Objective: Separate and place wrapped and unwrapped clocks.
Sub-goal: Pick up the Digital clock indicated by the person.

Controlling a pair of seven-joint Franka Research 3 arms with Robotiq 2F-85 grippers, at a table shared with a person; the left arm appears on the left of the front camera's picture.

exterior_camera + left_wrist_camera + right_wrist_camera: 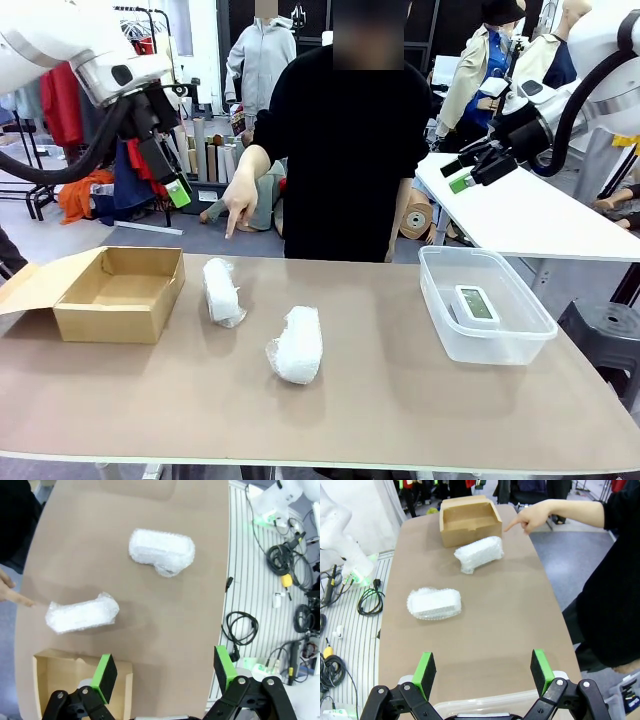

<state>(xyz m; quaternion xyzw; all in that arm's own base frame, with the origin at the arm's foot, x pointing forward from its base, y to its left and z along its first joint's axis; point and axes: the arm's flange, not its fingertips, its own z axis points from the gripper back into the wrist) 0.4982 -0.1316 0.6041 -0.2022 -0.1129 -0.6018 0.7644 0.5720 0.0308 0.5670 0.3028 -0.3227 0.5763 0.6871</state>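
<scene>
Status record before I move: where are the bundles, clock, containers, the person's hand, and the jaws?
Box: cardboard, open, robot's left side
Far bundle: wrapped, on the table beside the box
Near bundle: wrapped, mid-table
Clock: unwrapped, inside the clear tub, robot's right side
Hand: person's, pointing down towards the far bundle
Jaws: both open, raised, holding nothing

The left bundle (222, 291), oblong in crinkly white wrap, lay on the desk (400, 400) just beside the open cardboard box (115, 325). The middle bundle (296, 345), wrapped alike, lay apart from it. A small white clock (476, 303) with a grey-green screen lay face up in the clear tub (500, 345).
</scene>
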